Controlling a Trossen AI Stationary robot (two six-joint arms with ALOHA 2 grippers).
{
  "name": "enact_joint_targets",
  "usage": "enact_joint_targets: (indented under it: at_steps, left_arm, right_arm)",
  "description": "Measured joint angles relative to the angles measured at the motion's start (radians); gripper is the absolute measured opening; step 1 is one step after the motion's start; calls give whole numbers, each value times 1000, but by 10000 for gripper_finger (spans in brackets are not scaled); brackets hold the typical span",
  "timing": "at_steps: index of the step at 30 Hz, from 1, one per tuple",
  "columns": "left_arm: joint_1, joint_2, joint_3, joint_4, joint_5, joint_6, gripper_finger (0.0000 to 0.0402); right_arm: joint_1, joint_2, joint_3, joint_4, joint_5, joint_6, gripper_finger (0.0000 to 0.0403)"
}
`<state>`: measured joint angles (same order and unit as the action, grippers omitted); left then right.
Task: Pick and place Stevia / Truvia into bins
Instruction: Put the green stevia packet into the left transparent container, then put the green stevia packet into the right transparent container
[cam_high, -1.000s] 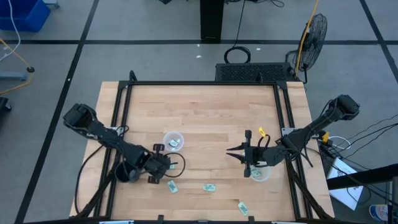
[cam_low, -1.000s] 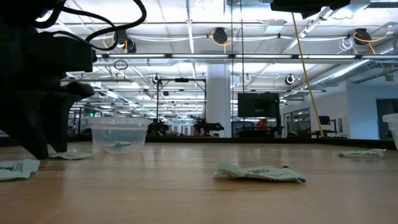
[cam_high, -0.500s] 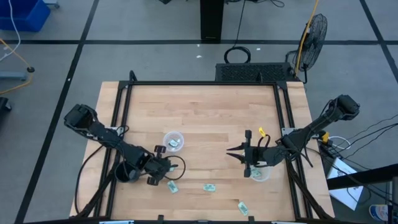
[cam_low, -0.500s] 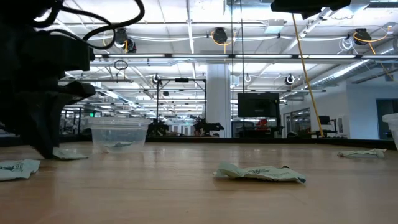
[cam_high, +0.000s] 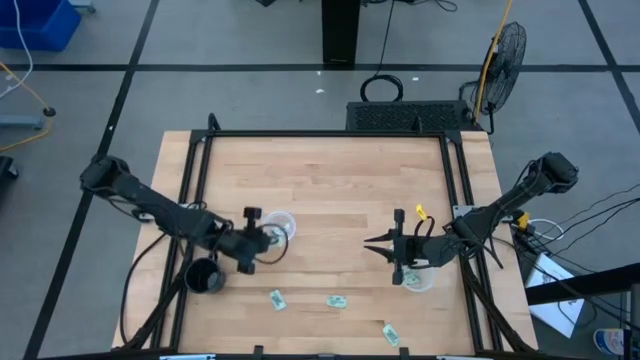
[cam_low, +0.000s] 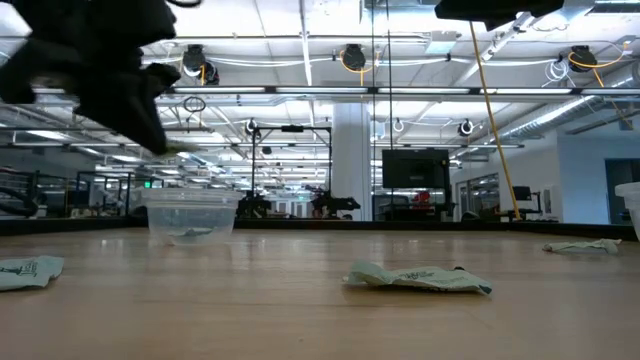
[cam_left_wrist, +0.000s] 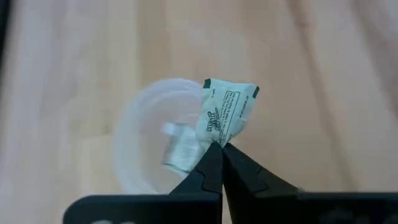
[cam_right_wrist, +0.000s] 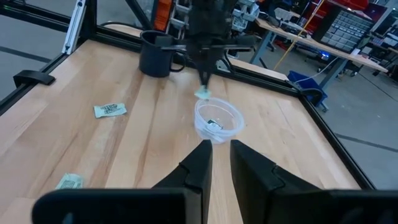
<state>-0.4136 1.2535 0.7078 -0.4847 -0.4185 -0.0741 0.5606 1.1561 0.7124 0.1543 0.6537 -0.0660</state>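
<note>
Left hand (cam_left_wrist: 219, 149): raised over the left cup (cam_high: 281, 226), fingers pinched on the lower corner of a green-and-white sachet (cam_left_wrist: 224, 116); sachet hanging above the cup's rim, clear of the desk (cam_high: 330, 180).
Left cup: clear, upright on the desk's left half; one sachet lying inside, seen through the wall from the low view (cam_low: 190, 234) and from the left wrist view.
Right hand (cam_high: 372, 243): held level near the desk's right side, fingers slightly apart, nothing between them; right cup (cam_high: 419, 279) directly beneath the wrist.
Loose sachets: three on the near part of the desk, one in front of the left cup (cam_high: 276, 297), one near the middle (cam_high: 337, 300), one closer to the front edge (cam_high: 391, 334); all lying flat, well apart from both cups.
Mug (cam_high: 203, 277): black, upright by the left front corner, beside the left arm, apart from the sachets.
Low view: crumpled sachet (cam_low: 418, 278) in the foreground, another at the left edge (cam_low: 28, 271), a third far right (cam_low: 585, 245).
</note>
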Motion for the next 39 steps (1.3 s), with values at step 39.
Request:
enact_joint_targets:
  at_steps: [39]
  left_arm:
    - [257,125,84,8,-14,283,104]
  right_arm:
    - [-195,11,282,-493,-45,141,50]
